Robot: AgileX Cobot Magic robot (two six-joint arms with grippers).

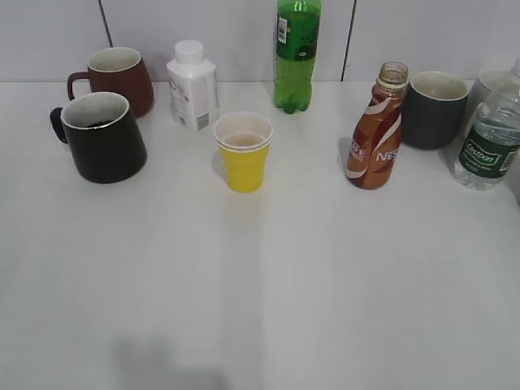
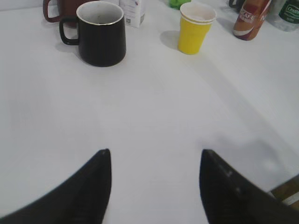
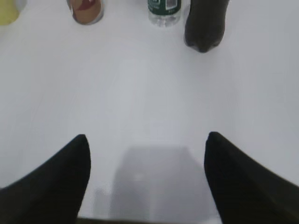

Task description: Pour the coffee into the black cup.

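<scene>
White desk (image 3: 149, 93): right gripper (image 3: 147, 175) jaws apart, nothing between them, grey shadow beneath. Along the far edge: brown coffee bottle (image 3: 86, 11) base, clear water bottle (image 3: 164, 11) with green label, dark grey mug (image 3: 204, 25), standing apart.

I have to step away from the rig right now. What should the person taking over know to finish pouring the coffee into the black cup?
Left tool: open, empty, high over bare white table.
Right tool: open, empty, also over bare table.
Curvy brown plastic Nescafe coffee bottle: upright at right, cap off, beside the dark grey mug.
Glossy black mug with loop handle: upright at left, in front of the maroon mug.
Done: nothing is gripped; whether any coffee is in the black mug cannot be told.
Left: grasp bottle, carry to black mug, pour.
</scene>
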